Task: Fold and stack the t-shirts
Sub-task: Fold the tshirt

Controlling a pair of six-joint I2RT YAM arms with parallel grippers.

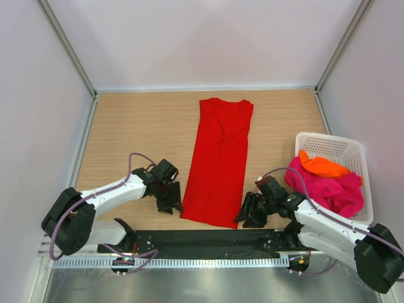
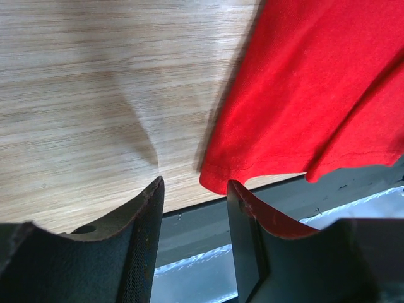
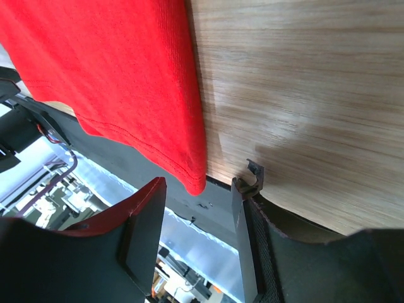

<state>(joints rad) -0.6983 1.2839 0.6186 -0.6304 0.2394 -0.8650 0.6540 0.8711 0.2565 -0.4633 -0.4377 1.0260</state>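
At the near edge of the desk [image 1: 139, 126], low in the frame, we see the left jaws and right jaws both parted, gripping nothing, one beside each hem corner of the red t-shirt [image 1: 219, 164]. Bare wood lies open at centre left. The shirt runs up mid-frame as a long, smooth folded strip. At right, the pink t-shirt [image 1: 331, 186] and orange t-shirt [image 1: 322, 166] lie crumpled in the basket [image 1: 353, 151].

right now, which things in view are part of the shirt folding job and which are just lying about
Part of the job:
red t-shirt, laid out long
magenta-pink t-shirt, bunched up
orange t-shirt, bunched on top of it

Just there:
white lattice basket, holding those two
wooden table
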